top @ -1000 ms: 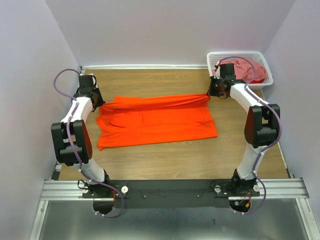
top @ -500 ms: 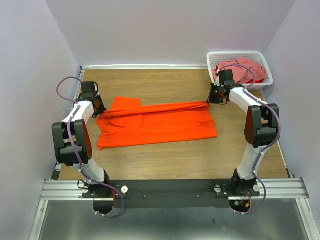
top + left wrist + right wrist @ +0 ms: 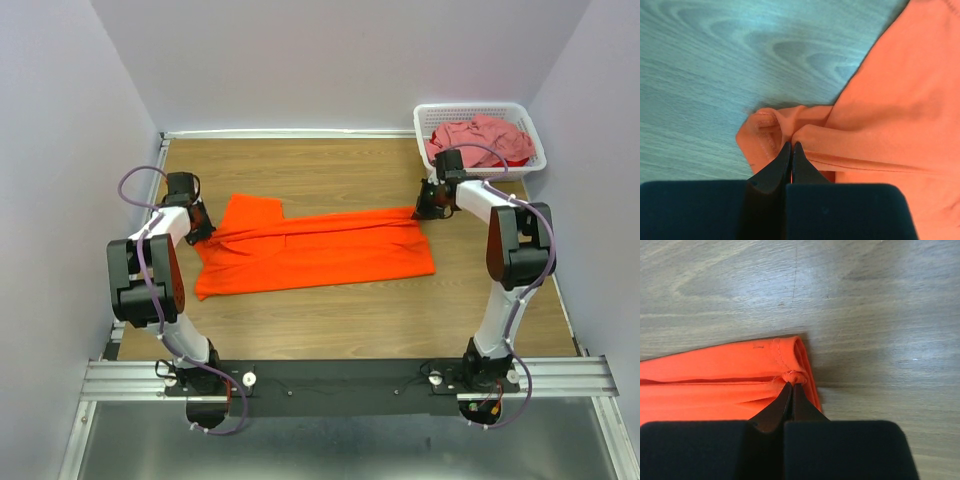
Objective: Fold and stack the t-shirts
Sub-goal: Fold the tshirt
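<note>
A large bright orange t-shirt lies across the middle of the wooden table, its far edge doubled over toward the near side. My left gripper is shut on the shirt's left end, where a bunch of orange cloth sits pinched at its tips. At the far right corner of the shirt, my right gripper is shut on a small knot of hem just ahead of its tips. A dusty pink t-shirt lies crumpled in the basket.
A white plastic lattice basket stands at the table's far right corner, close behind my right arm. Purple walls close in the table on the left, right and back. Bare wood shows between the shirt and the arm bases.
Both grippers have pulled the shirt's far edge toward the near side, narrowing the folded band. A flat orange sleeve flap now shows at the far left.
</note>
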Motion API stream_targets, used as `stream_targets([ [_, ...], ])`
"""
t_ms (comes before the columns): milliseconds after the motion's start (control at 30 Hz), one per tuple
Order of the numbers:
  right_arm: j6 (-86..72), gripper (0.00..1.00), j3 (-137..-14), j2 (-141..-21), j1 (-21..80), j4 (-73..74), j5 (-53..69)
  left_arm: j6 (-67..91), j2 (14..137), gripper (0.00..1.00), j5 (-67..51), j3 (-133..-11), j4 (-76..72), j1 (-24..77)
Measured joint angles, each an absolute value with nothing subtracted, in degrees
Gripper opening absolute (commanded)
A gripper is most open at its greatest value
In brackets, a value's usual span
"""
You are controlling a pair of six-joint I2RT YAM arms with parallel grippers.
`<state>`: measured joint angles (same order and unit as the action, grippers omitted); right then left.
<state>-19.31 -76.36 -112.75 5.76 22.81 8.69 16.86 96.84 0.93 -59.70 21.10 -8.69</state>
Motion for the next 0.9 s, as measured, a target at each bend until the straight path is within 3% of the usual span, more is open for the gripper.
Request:
stream_targets([
  [167,-19.66,0.14,-76.34,-113.16,5.63,22.79,9.41,17.17,97.84,0.08,0.97,-59.11,21.06,-8.80],
  [200,-19.66,0.28,-76.31,-113.16,5.56,22.79,9.52,17.21,97.86,0.14,0.99,-59.02,21.08,-8.80],
  [267,-19.88,0.37,-76.25,-113.16,5.50,22.79,9.72,17.41,97.86,0.20,1.04,-58.98,21.06,-8.80],
  [300,-19.84,0.45,-76.14,-113.16,5.50,22.79,9.80,17.23,97.86,0.30,1.02,-58.98,21.10,-8.82],
  [400,-19.92,0.60,-76.07,-112.77,5.52,22.85,10.37,17.15,97.80,0.49,0.97,-59.00,21.37,-8.88],
  [500,-19.94,0.68,-75.79,-111.48,5.50,23.68,10.50,17.08,96.64,0.55,0.97,-59.02,22.68,-8.93],
  [600,-19.73,0.75,-75.79,-109.93,5.50,24.36,10.59,16.97,94.59,0.55,0.99,-59.57,23.99,-8.93],
  [900,-16.97,0.76,-77.41,-106.26,7.66,26.81,11.03,15.90,93.82,0.54,2.57,-69.21,26.37,-4.47],
])
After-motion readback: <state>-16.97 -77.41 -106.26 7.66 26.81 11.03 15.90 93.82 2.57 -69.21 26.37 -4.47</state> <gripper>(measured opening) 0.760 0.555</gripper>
